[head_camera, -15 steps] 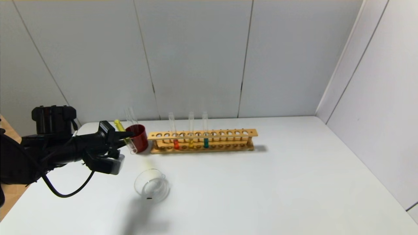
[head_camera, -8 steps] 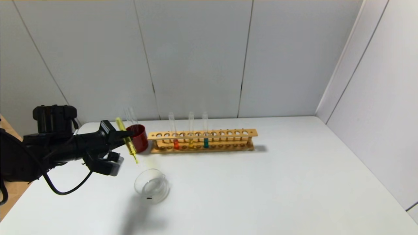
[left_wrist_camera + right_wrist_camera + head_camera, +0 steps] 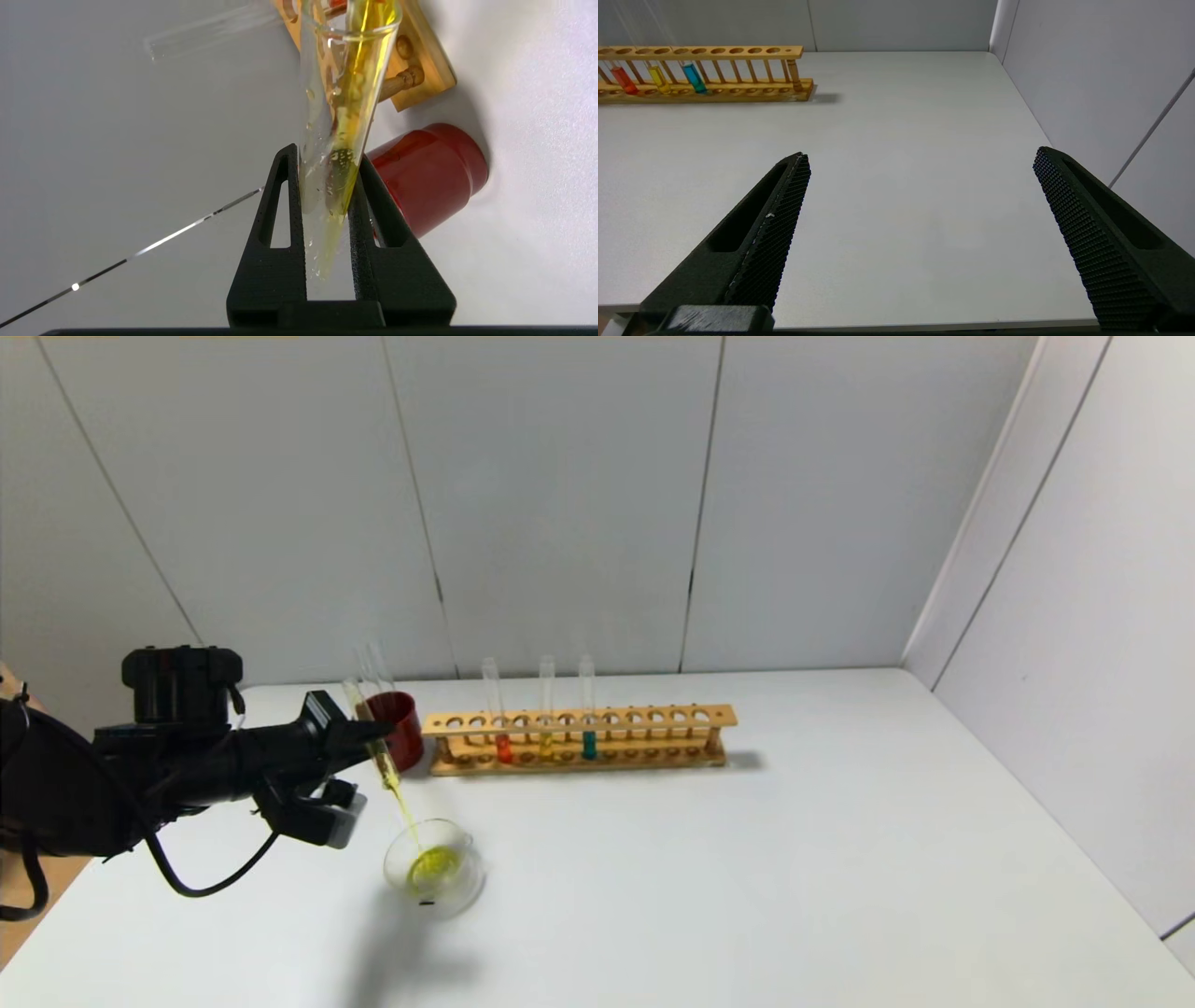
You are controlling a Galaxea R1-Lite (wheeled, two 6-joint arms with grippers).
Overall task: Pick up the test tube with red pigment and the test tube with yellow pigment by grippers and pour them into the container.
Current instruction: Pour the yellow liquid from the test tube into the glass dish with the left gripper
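Pouring: my left gripper [image 3: 373, 735], clamped on the slim clear glass test tube with yellow pigment [image 3: 373, 747], tilts it mouth-down over the low round clear glass container [image 3: 435, 868] near the worktop's front-left edge.
Counts: three tubes stand in the wooden rack [image 3: 579, 739], among them the red-pigment test tube [image 3: 502, 747]; one dark red cup [image 3: 400, 730].
Right gripper [image 3: 920, 233]: spread wide, holding nothing, above the worktop's front-right part.
Hidden: cup partly behind my fingers.

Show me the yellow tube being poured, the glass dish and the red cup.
yellow tube [image 3: 381, 758], head view, mid-length of the tilted glass just below the gripper tips.
glass dish [image 3: 470, 882], head view, its clear right wall.
red cup [image 3: 432, 175], left wrist view, its side wall.
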